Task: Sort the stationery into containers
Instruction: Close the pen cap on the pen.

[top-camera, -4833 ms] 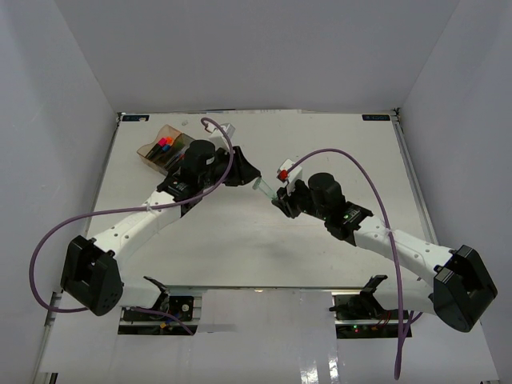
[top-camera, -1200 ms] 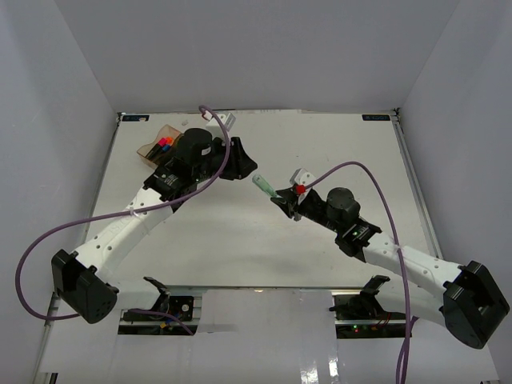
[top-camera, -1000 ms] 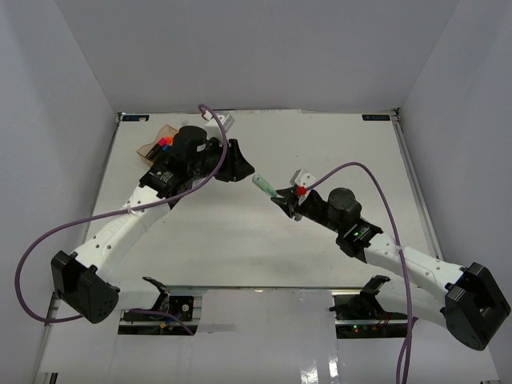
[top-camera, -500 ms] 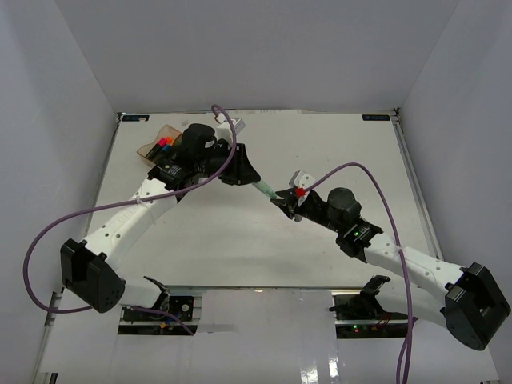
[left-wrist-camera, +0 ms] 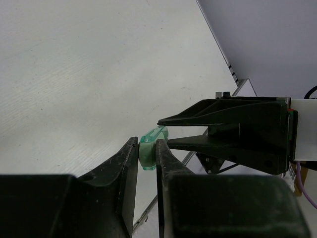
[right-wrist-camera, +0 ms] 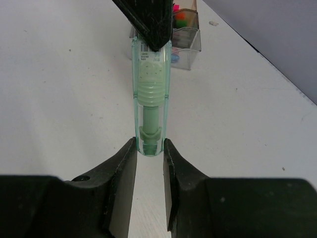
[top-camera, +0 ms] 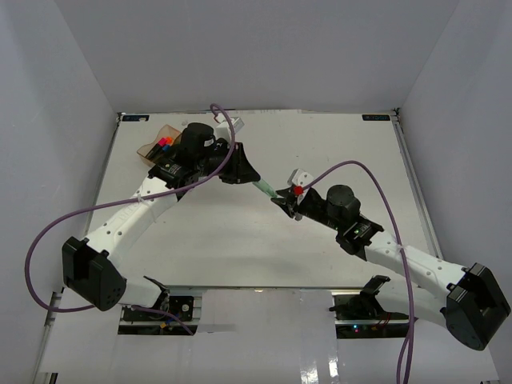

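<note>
Your mint marker is up off the desk, slung between the two arms near the middle of the workspace. Its long axis runs from the right tool up and away to the left tool, and that line carries on toward the organiser tray at the far left corner.

From the right wrist you see the right tool clamped on the near end, a finger pressed to each side of the marker. The left tool covers the far end, label side. From the left wrist, the left tool has its jaws on both sides of the marker's butt, so both tools grip one marker.

The tray sits beyond the left tool, well clear of the right one, so your left arm is the nearer carrier. That makes the right tool's release the likely next step.

Watch what you can't see. From above, both marker ends are buried under the tools, and the left arm hides part of the tray. The right wrist shows only the tray's right-hand cells and some bright caps, so I can't tell which cell has room.
</note>
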